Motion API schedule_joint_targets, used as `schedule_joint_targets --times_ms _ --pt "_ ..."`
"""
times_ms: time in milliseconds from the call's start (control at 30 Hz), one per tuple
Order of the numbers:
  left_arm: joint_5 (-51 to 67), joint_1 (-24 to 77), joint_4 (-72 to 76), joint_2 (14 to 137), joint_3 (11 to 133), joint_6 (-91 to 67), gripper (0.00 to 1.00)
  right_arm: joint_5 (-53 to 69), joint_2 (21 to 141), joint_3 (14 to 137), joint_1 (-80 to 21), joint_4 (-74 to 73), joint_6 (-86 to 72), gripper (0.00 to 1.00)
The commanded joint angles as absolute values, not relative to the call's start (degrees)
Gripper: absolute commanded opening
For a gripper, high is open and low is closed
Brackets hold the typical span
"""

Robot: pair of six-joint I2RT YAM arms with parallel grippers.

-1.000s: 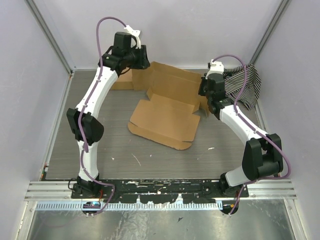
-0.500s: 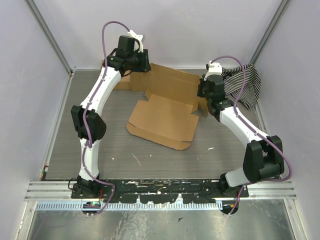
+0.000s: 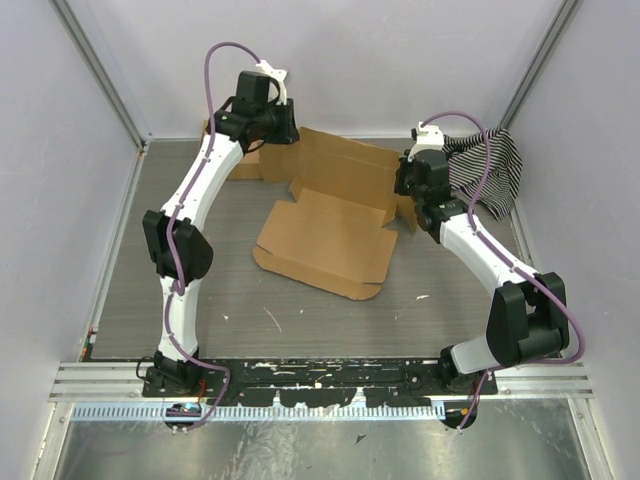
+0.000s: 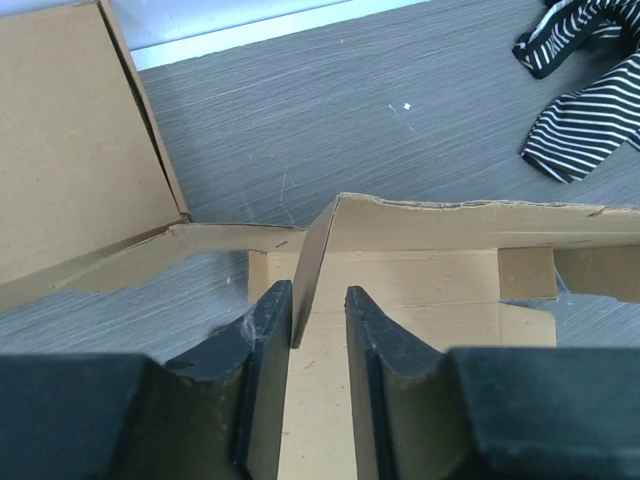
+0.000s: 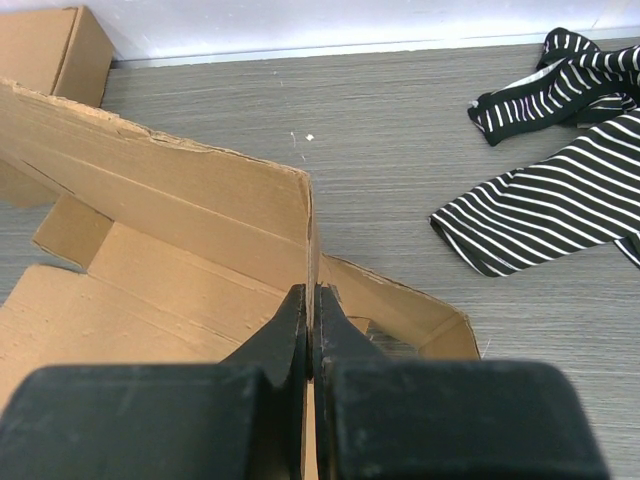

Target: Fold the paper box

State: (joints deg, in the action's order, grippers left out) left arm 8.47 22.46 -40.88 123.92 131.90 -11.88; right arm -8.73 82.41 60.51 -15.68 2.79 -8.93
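Note:
The paper box (image 3: 325, 240) is a brown die-cut cardboard sheet lying mid-table, its front panel flat and its back wall and side flaps raised. My left gripper (image 3: 283, 133) is at the box's back left corner. In the left wrist view it (image 4: 318, 296) is open, and an upright side flap (image 4: 312, 262) stands between the jaws, close to the left finger. My right gripper (image 3: 409, 203) is at the box's right end. In the right wrist view it (image 5: 312, 300) is shut on the upright right side flap (image 5: 309, 230).
A smaller compact brown box (image 3: 240, 162) stands at the back left, behind my left gripper; it also shows in the left wrist view (image 4: 70, 150). A black-and-white striped cloth (image 3: 492, 170) lies at the back right. Grey walls and metal rails enclose the table.
The left arm moved down a little, and the box's front left corner slid slightly left. Over the last half second nothing visibly moved.

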Motion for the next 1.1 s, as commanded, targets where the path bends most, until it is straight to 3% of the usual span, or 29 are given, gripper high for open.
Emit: schedule_joint_targets --times_ms 0,100,167,267,333,500,767,1067 --pt "9.3 22.7 -39.4 125.0 132.0 -11.1 0.33 -6.6 81.4 62.0 -16.3 0.0 -8.5 0.02" --pt "9.1 22.6 -39.1 125.0 130.6 -11.2 0.26 -6.2 81.8 63.2 -16.3 -1.5 -8.4 0.03" --pt "9.1 22.7 -39.0 125.1 130.1 -11.3 0.16 -5.4 82.4 64.8 -16.3 -3.6 -8.5 0.04" --pt "9.0 22.7 -38.6 125.0 129.3 -11.2 0.02 -2.9 84.7 70.2 -16.3 -10.6 -9.3 0.18" --pt "8.6 22.7 -38.2 124.9 128.4 -11.1 0.0 -0.8 86.5 75.0 -16.3 -17.4 -9.7 0.32" --pt "7.7 22.7 -34.6 122.5 122.6 -10.4 0.0 0.2 87.7 85.6 -15.4 -27.8 -12.3 0.48" --pt "5.3 22.7 -26.7 117.1 109.4 -10.0 0.0 1.6 89.3 94.8 -11.3 -38.4 -14.4 0.54" --pt "2.3 22.7 -17.5 112.0 97.7 -12.5 0.0 -3.3 84.8 83.1 -8.9 -34.2 -18.8 0.48"
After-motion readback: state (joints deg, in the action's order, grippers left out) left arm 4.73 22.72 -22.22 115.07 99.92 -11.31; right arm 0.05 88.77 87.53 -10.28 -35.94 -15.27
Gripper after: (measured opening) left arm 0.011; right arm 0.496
